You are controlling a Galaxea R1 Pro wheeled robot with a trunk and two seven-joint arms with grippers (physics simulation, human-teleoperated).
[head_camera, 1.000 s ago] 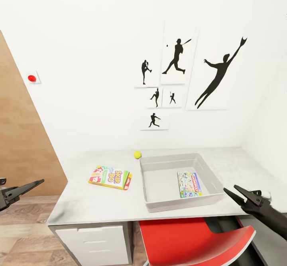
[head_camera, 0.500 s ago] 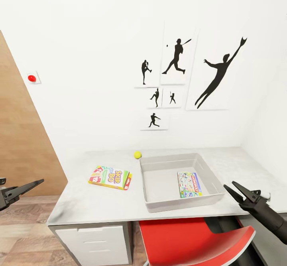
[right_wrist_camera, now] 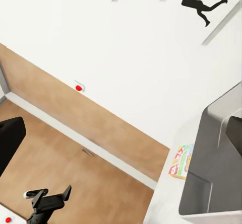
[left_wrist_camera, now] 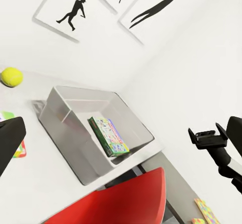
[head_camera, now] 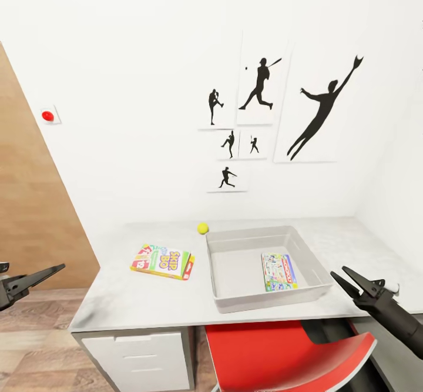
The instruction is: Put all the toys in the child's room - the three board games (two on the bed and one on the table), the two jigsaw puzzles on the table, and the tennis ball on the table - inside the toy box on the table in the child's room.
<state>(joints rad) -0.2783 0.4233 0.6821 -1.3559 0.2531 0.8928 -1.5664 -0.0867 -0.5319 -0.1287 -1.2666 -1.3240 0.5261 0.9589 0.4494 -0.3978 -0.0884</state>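
Observation:
The light grey toy box (head_camera: 220, 274) stands on the table (head_camera: 135, 304), and a small colourful board game (head_camera: 279, 271) lies flat inside it at the right. A yellow-green-red board game (head_camera: 163, 261) lies on the tabletop left of the box. The tennis ball (head_camera: 202, 228) rests by the box's far left corner. My left gripper (head_camera: 50, 274) hovers open off the table's left end. My right gripper (head_camera: 337, 274) is open just off the box's near right corner. Thin colourful squares (left_wrist_camera: 204, 211), apparently the jigsaw puzzles, lie beyond the right arm. The bed is out of view.
A red chair (head_camera: 288, 351) is tucked under the table below the box, beside white drawer fronts (head_camera: 135, 351). A white wall with black baseball silhouettes (head_camera: 264, 110) backs the table. A wooden panel (head_camera: 29, 221) stands at the left.
My right gripper has shifted very slightly; everything else is as before.

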